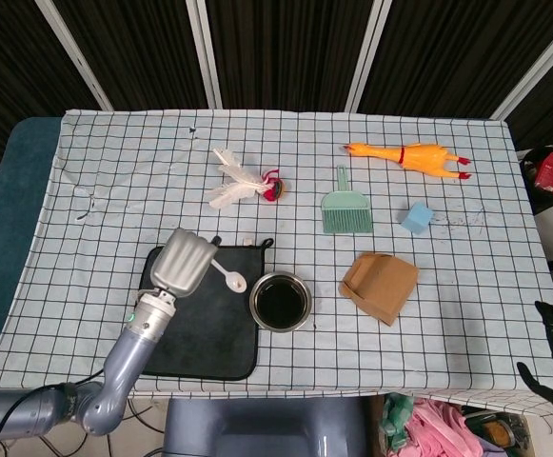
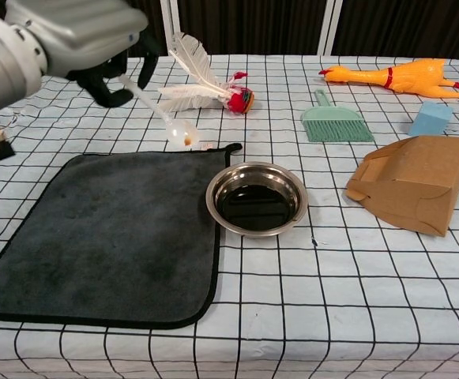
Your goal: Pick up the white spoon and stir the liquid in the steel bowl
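Left silver robot hand point(image 2: 95, 43) is holding small white plastic spoon point(image 2: 159, 109) aloft, up-left of round steel bowl point(image 2: 257, 199) of dark liquid.

White spoon point(image 2: 166, 115), held aloft, bowl end down, steel bowl point(image 2: 256, 198) of dark liquid, on table.

Legible markings: none found.
Checked both views (head and chest); no text, label, brand or number can be read anywhere.

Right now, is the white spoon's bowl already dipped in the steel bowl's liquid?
No: the left hand holds the white spoon in the air, left of the steel bowl.
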You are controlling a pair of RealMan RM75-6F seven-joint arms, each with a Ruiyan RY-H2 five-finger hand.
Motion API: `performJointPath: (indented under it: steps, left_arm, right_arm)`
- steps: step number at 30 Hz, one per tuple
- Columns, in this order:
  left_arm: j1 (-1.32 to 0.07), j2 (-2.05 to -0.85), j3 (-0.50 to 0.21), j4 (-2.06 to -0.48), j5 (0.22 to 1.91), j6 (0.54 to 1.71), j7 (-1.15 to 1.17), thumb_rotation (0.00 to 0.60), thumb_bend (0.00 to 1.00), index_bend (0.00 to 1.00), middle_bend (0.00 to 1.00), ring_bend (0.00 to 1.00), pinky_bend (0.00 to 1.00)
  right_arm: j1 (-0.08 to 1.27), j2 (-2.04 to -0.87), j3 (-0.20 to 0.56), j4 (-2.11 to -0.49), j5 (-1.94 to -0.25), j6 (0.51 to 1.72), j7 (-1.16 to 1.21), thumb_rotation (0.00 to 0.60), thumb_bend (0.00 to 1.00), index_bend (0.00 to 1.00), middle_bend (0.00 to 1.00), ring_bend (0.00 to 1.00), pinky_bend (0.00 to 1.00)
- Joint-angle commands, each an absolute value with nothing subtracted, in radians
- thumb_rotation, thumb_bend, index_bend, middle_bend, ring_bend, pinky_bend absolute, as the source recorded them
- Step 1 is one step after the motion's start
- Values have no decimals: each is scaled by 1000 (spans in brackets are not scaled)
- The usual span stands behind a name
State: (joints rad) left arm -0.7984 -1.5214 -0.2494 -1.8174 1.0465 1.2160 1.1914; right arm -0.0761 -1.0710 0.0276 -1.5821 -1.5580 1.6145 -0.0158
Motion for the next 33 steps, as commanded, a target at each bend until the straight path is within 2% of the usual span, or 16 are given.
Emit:
performJointPath:
  steps: [1, 7, 15, 33]
  left_arm:
    - [-965, -1558, -296, -1761, 1025, 1172, 1441, 600, 500, 690, 1000, 1000, 942]
    - [-1097, -1626, -282, -1651, 1042, 1114, 1596, 600, 500, 691, 1000, 1000, 942]
    - [-1205, -1675, -238, -1574, 1065, 1033, 1672, 600, 500, 709, 1000, 1000, 942]
    - [-1270, -1704, -110, -1500, 1092, 964, 1698, 600, 500, 718, 1000, 1000, 942]
  right_arm:
    - [-75, -1071, 30, -1579, -1555, 1613, -7, 600, 213, 0, 95, 139, 255]
    - [-76, -1070, 35, -1571, -1547, 1616, 12, 600, 213, 0, 94, 139, 256]
    - [-75, -1071, 38, -1559, -1540, 1613, 34, 600, 213, 0, 94, 139, 255]
    - [-70, -1077, 39, -1542, -1531, 1598, 53, 600, 212, 0, 94, 139, 255]
